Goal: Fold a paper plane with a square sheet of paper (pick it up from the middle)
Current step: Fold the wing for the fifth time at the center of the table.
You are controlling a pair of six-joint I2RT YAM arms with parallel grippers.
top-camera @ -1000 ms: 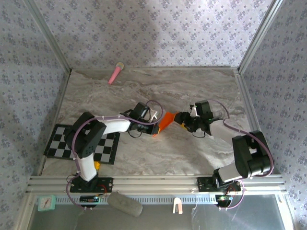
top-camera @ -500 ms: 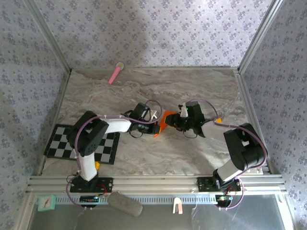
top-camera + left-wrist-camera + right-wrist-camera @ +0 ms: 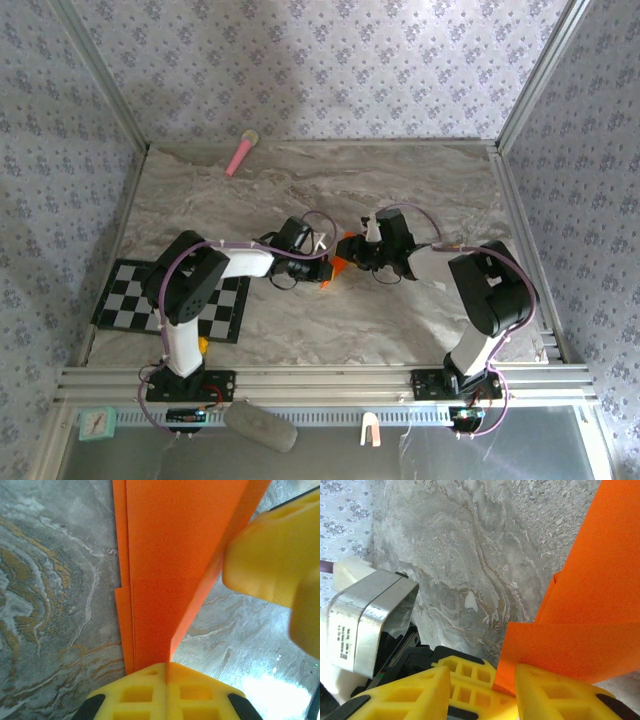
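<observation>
On marble point(image 3: 420, 190), left fingers point(image 3: 166, 669) pinch creased orange paper point(image 3: 170, 555); right fingers point(image 3: 482, 672) half-open around it.

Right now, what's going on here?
Both arms are working a folded orange paper at the middle of the table. The left hand is shut on one end of it. The right hand has the other end between its fingers, which stand apart, not yet clamped.
</observation>
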